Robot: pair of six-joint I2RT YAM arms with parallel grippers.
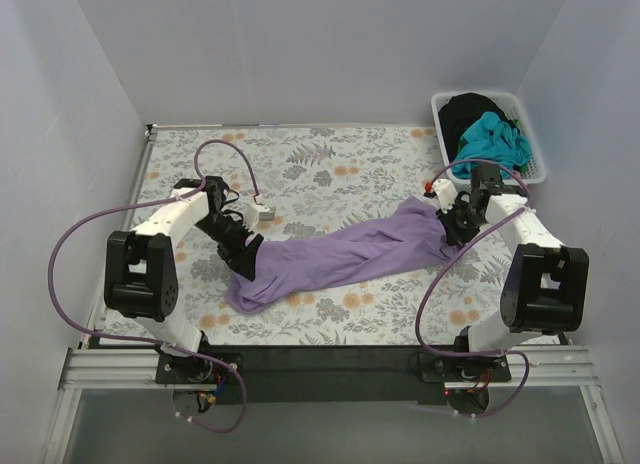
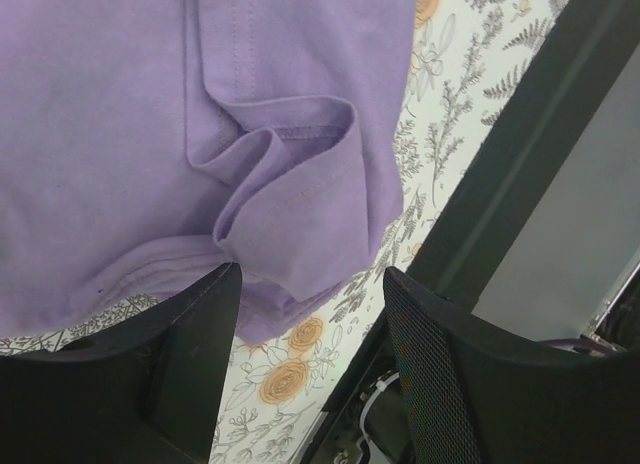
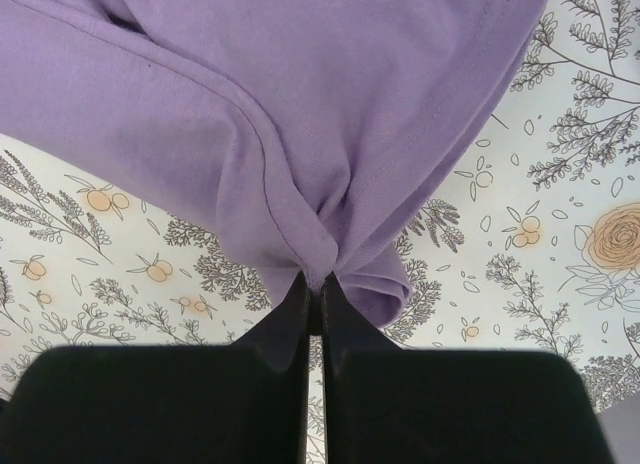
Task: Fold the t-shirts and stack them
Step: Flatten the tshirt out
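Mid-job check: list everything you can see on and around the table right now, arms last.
lavender t-shirt: 1, purple, bunched lengthwise across the near middle of the table, between the two grippers
basket: 1, white, far right corner
teal garment: 1, teal, in the basket, on top
black garment: 1, black, in the basket, toward the back
table covering: 1, white with floral print, over the whole tabletop
cables: 2, purple, one looping off each arm
left gripper: 1, black, open over the shirt's left end
right gripper: 1, black, shut on the lavender t-shirt at its right end
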